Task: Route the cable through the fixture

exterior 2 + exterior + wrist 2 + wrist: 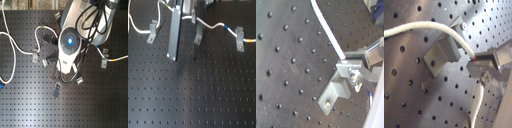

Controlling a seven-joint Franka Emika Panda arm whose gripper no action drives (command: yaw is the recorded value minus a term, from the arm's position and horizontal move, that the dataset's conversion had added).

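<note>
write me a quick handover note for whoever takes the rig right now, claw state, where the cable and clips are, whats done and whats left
Claw: shut on the cable, pinching it beside a metal clip, as both wrist views show.
Cable: in the first exterior view it runs across the top of the perforated board, reaching the right clip, with its blue band just before it.
Clips: three visible there; the others are the left clip and the middle clip.
Done: cable grasped and brought to a clip.
Left: whether any clip is properly threaded is unclear; check each, then finish routing.
</note>
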